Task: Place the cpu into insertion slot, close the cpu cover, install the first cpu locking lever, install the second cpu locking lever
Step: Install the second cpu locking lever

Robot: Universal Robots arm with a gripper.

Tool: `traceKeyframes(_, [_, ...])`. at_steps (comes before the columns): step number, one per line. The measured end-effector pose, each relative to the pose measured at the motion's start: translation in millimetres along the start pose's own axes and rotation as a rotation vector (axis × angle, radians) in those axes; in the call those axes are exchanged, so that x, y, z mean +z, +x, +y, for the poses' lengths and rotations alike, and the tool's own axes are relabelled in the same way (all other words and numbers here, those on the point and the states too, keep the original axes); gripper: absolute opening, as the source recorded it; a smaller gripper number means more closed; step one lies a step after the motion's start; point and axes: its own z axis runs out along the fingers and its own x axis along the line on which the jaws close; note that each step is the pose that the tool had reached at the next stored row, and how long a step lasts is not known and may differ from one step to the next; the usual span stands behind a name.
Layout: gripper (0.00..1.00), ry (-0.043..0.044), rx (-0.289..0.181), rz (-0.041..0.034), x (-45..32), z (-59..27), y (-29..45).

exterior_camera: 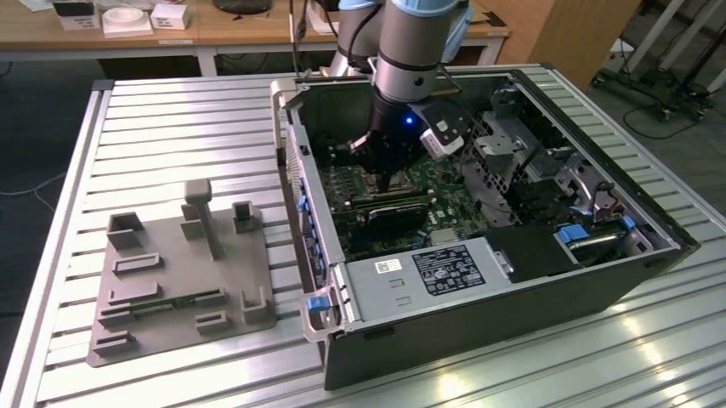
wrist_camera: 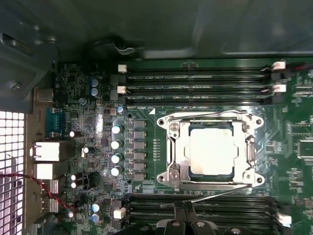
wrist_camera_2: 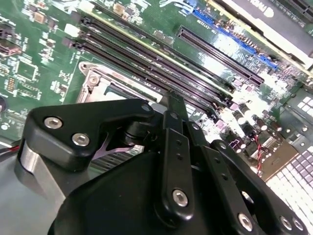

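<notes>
The black pincer (wrist_camera: pixel 188 215), fingers together and grasping nothing, hangs just beside the silvery lever-end (wrist_camera: pixel 215 194) along the square socket's (wrist_camera: pixel 212 149) edge.

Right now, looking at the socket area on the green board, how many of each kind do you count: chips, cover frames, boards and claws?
cpu: 1
cpu cover: 1
green board: 1
claw: 1
Total: 4

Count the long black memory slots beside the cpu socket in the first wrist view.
8: four memory slots run along one side of the insertion slot, four along the opposite side, partly hidden by the gripper.
</notes>
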Motion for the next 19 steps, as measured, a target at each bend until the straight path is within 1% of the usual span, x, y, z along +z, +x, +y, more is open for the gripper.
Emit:
traceKeyframes(5, [0.10,0.0001,0.000,0.0001,6.3,0.0,6.7])
traceKeyframes(9, [0.10,0.0000,0.000,0.0000,11.8,0.1,8.5])
traceKeyframes(14, [0.10,-0.0001,0.000,-0.0001,13.8,0.6,13.1])
traceKeyframes(19, [0.10,0.0001,0.000,0.0000,17.3,1.5,13.6])
